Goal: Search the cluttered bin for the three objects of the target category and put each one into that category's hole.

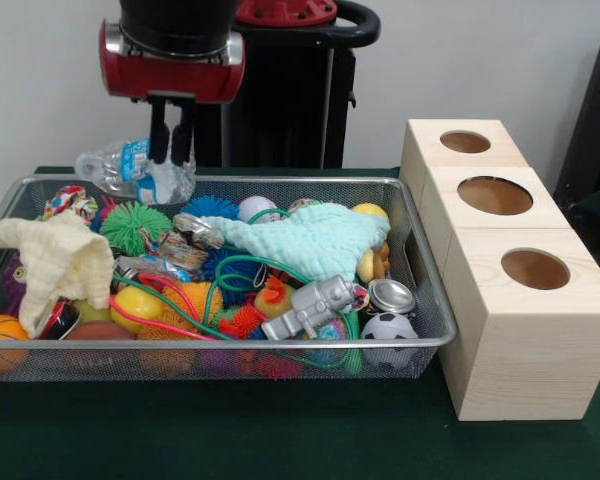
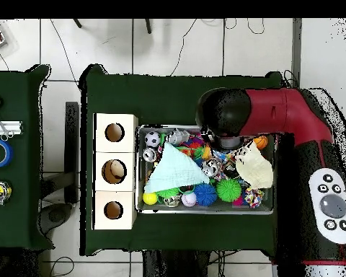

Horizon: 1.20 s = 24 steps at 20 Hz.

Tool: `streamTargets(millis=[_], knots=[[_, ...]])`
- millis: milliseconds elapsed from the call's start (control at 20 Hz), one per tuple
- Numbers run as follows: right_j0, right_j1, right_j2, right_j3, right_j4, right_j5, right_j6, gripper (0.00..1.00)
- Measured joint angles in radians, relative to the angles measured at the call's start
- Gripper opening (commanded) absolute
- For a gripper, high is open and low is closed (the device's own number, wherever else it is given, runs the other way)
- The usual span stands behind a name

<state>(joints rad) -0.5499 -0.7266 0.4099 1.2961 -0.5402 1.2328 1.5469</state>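
The claw (image 1: 170,150) is clenched on a clear plastic bottle at the frame's upper left; the bin (image 1: 435,335) is spread below it, to the right.

Silver wire-mesh bin (image 1: 425,290); pale mint cloth (image 1: 315,240) at centre; cream cloth (image 1: 55,262) at left; green spiky ball (image 1: 135,226); blue spiky ball (image 1: 210,208); orange basketball (image 1: 0,335) lower left; black-and-white soccer ball (image 1: 388,328); silver astronaut figure (image 1: 315,305); pale wooden boxes (image 1: 510,300) right; dark green tablecloth (image 1: 230,430).
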Motion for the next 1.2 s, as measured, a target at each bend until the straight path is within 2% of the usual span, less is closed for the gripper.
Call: streamTargets(millis=[300, 650, 1200], knots=[[0.000, -0.079, -0.002, 0.108, 0.052, -0.005, 0.000, 0.00], [0.003, -0.129, -0.007, 0.195, 0.086, -0.024, 0.000, 0.00], [0.043, -0.160, -0.047, 0.346, 0.151, -0.210, 0.002, 0.00]])
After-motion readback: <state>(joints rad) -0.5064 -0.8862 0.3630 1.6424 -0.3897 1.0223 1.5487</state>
